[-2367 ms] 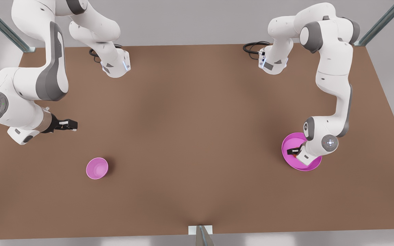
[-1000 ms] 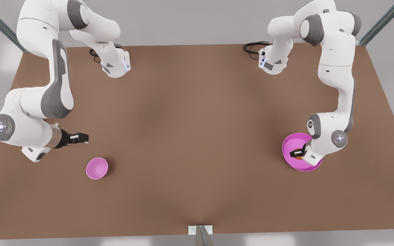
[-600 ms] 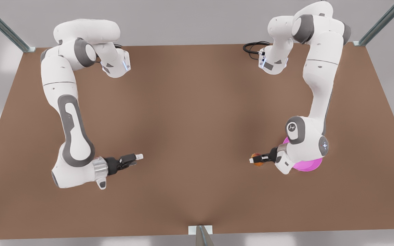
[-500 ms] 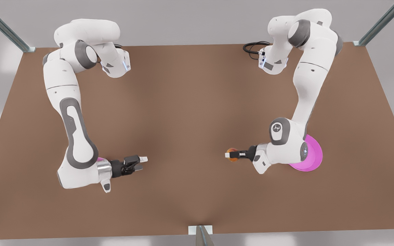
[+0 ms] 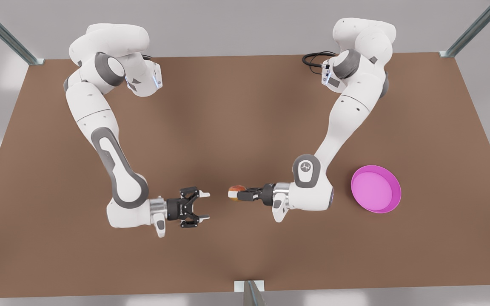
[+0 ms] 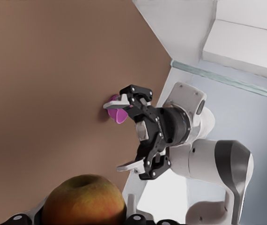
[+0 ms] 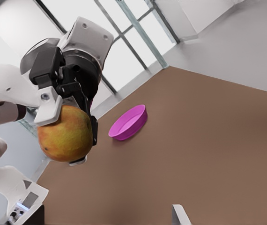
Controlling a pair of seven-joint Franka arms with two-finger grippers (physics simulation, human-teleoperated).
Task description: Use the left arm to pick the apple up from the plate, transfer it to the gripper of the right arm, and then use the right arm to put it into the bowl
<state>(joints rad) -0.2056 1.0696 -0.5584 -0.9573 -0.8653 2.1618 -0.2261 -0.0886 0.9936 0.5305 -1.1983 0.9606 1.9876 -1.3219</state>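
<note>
Brown table (image 5: 245, 127) before you carries one plate (image 5: 376, 188), one apple (image 5: 237, 190), one bowl (image 6: 119, 115). Your left gripper (image 5: 235, 194) clamps the apple; your right gripper (image 5: 202, 207) gapes wide opposite, nothing between them.

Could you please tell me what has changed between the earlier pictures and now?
The left hand lifted the apple off the plate and carried it toward the table's middle. The right hand swung in to face it and opened. The plate stayed put.

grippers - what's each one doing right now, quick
Left gripper: shut on the small red-orange apple.
Right gripper: open, holding nothing.
</note>
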